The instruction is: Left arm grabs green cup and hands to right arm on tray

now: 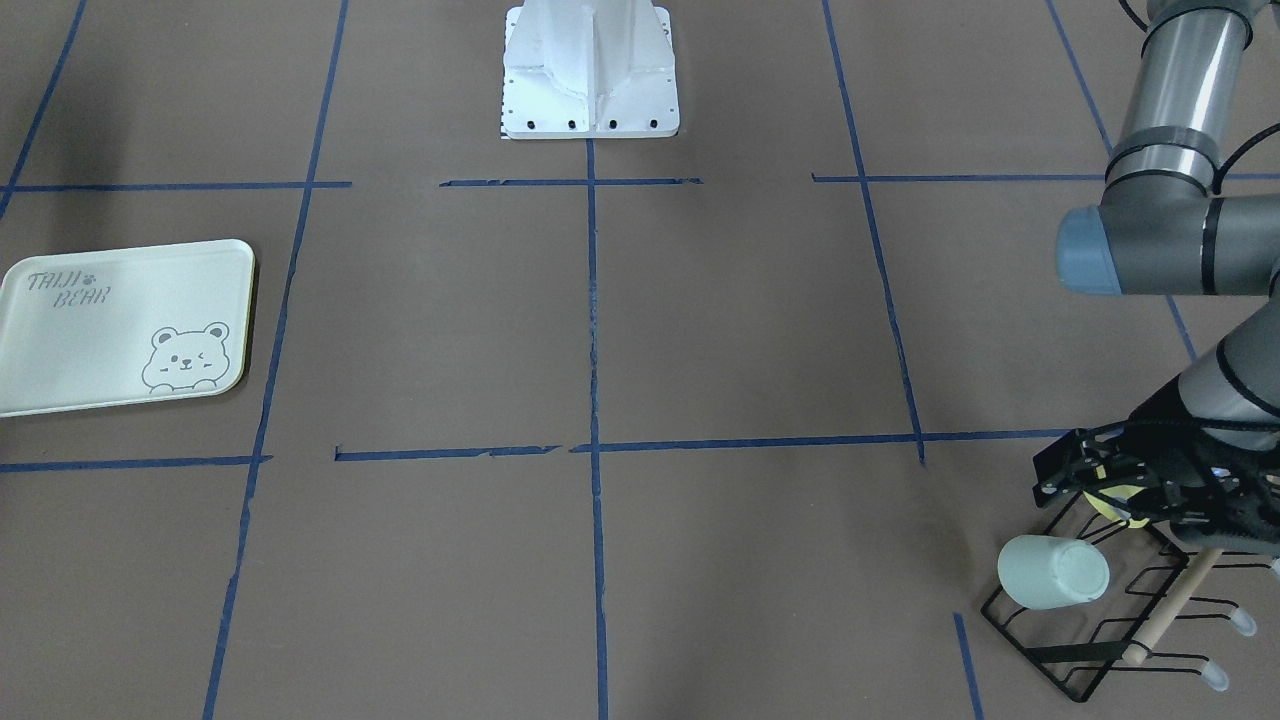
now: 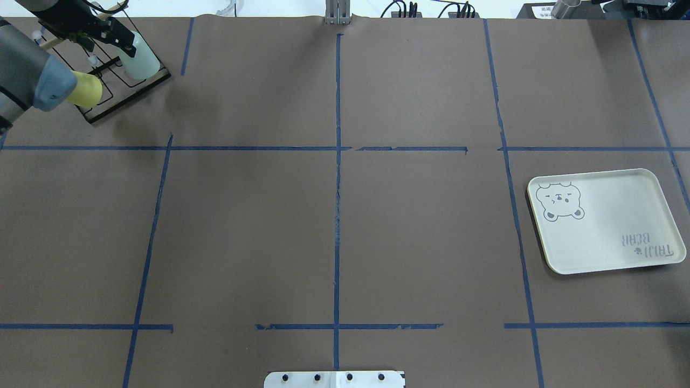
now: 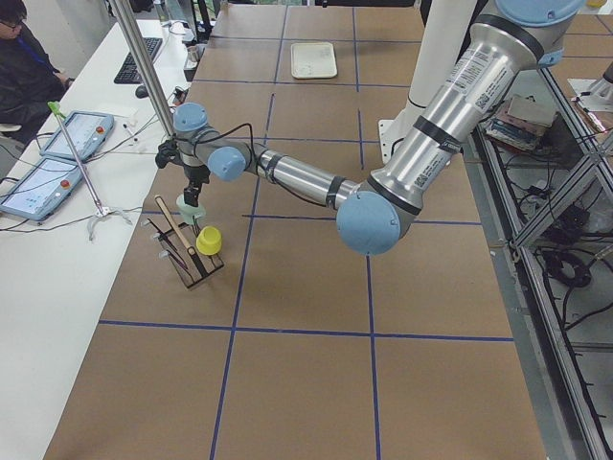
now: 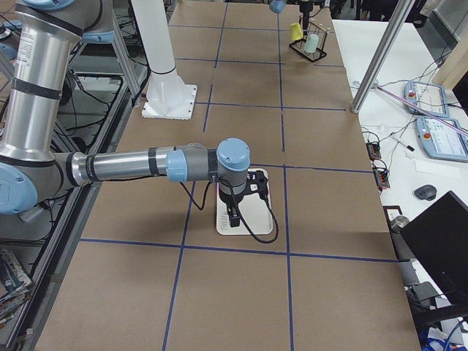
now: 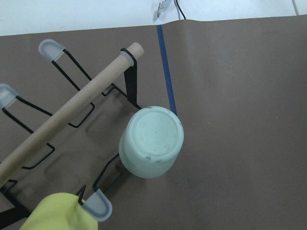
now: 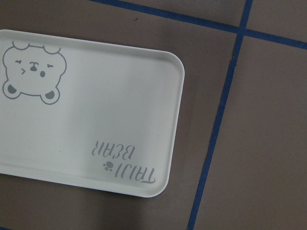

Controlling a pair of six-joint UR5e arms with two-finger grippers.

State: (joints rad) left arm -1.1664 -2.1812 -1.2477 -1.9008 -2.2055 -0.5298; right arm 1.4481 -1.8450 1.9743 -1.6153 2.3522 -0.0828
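Evidently working at the first step, the grab: hovering the left gripper (image 2: 119,39) close above the green cup (image 5: 151,141), not yet gripping it. Keeping those fingers spread wide, not pressed together.

Resting upside down and tilted on a peg of the black wire rack (image 5: 128,84), out at the far corner of the table on the robot's left, just beside a blue tape line. Sharing the rack with a yellow cup (image 5: 57,213) on a neighbouring peg, near but apart, and with a wooden dowel (image 5: 72,112) running along the top.

Waiting meanwhile over the tray (image 2: 609,226) with the right gripper (image 4: 232,213), well apart from the cup; likewise open.

Probably calling next for lowering around the cup's wall, pinching across it, then drawing it off along the peg's slant without dragging the rack.

Looking small, pale mint and matte, slightly tapered, handleless, turning its flat round base toward the wrist camera.
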